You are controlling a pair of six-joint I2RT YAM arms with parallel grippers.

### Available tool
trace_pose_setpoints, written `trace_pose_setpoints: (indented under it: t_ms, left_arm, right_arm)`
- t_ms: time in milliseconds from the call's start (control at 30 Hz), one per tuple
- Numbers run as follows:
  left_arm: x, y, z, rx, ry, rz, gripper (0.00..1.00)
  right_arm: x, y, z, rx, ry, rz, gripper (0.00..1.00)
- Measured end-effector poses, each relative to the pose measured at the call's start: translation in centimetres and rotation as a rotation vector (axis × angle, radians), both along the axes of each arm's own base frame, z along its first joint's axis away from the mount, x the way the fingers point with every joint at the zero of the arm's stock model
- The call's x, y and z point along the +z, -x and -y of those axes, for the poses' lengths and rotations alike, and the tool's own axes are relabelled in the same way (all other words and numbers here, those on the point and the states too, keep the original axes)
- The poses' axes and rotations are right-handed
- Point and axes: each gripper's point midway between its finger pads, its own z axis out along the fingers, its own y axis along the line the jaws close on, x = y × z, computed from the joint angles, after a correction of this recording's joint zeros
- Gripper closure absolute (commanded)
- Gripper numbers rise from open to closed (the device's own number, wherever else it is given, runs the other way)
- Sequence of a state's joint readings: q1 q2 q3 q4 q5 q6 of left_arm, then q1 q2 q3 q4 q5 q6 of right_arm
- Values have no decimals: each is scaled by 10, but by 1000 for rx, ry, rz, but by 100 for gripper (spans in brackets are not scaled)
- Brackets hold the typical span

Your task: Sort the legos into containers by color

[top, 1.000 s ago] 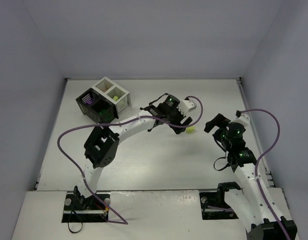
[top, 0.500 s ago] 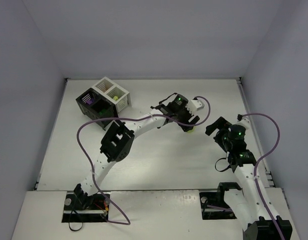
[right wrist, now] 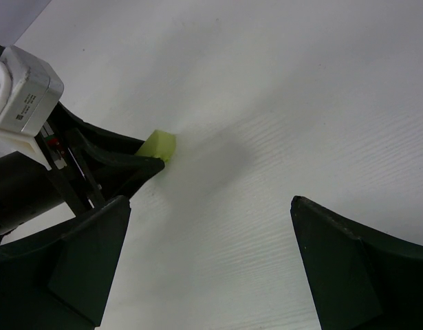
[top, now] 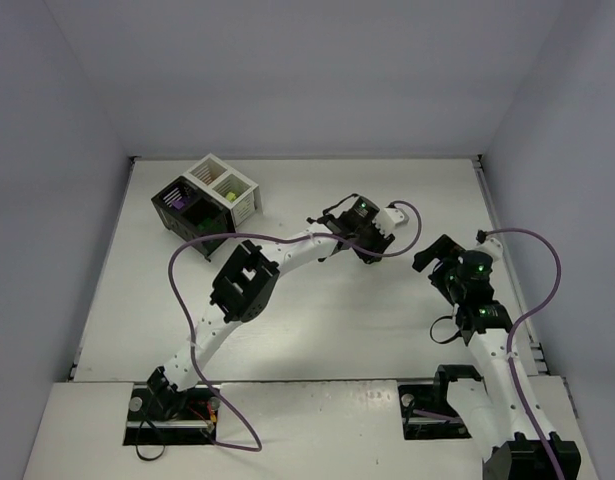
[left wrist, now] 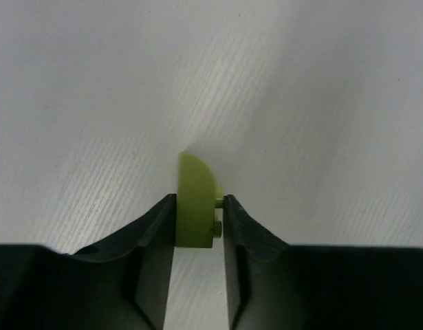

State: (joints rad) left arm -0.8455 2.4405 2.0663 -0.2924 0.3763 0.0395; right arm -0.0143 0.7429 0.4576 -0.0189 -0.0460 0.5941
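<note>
left gripper (left wrist: 199,210) closed narrow on a lime-green lego (left wrist: 195,180), brick upright between both fingers, down at the white table (left wrist: 94,103), right of centre; right gripper (right wrist: 210,205) spread wide, holding nothing, near the brick; containers (top: 244,206) at far left, well apart from both grippers; purple and lime pieces visible inside

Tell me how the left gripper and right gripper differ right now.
The left gripper is shut on a lime-green lego; the right gripper stands wide open, empty. The left gripper is down at the table; the right gripper hangs above it. Both have black fingers.
</note>
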Motion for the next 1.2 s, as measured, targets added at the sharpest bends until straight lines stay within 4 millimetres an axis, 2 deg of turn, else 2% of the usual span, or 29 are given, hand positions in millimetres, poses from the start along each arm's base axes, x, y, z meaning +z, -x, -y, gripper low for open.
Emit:
trace_pose_setpoints:
  t_ms: [100, 233, 333, 433, 500, 567, 633, 733, 833, 900, 1000, 1133, 1200]
  left_arm:
    - [1, -2, 1, 12, 7, 3, 87]
    - [1, -3, -4, 36, 11, 13, 92]
    - [4, 0, -24, 92, -9, 2, 92]
    - [22, -8, -52, 190, -10, 4, 92]
    - [44, -25, -80, 292, -2, 24, 92]
    - [75, -51, -116, 417, 25, 64, 92]
    - [112, -80, -165, 569, 54, 122, 92]
    - [158, -110, -238, 779, 82, 203, 91]
    - [189, -128, -301, 954, 105, 247, 91]
    - [194, -135, -336, 1042, 106, 243, 91]
    - [183, -140, -366, 1110, 72, 210, 91]
    - [157, -143, -373, 1130, 18, 137, 90]
    - [143, -144, -372, 1130, -3, 107, 86]
  right_arm:
    - [0, 0, 0, 2, 3, 1, 1]
    - [1, 0, 0, 6, 9, 4, 1]
    - [1, 1, 1, 9, 15, 6, 1]
    - [1, 1, -1, 21, 19, 6, 0]
    - [1, 0, -2, 35, 21, 9, 0]
    - [1, 0, -4, 48, 23, 10, 0]
    - [0, 0, -5, 58, 23, 9, 0]
    - [-1, 0, -7, 70, 23, 6, 0]
    - [-2, 1, -8, 79, 24, 5, 0]
    - [-2, 1, -9, 86, 25, 6, 0]
    - [-2, 0, -9, 93, 26, 9, 0]
    - [-2, 1, -10, 97, 27, 8, 0]
    - [-2, 1, -10, 98, 27, 8, 0]
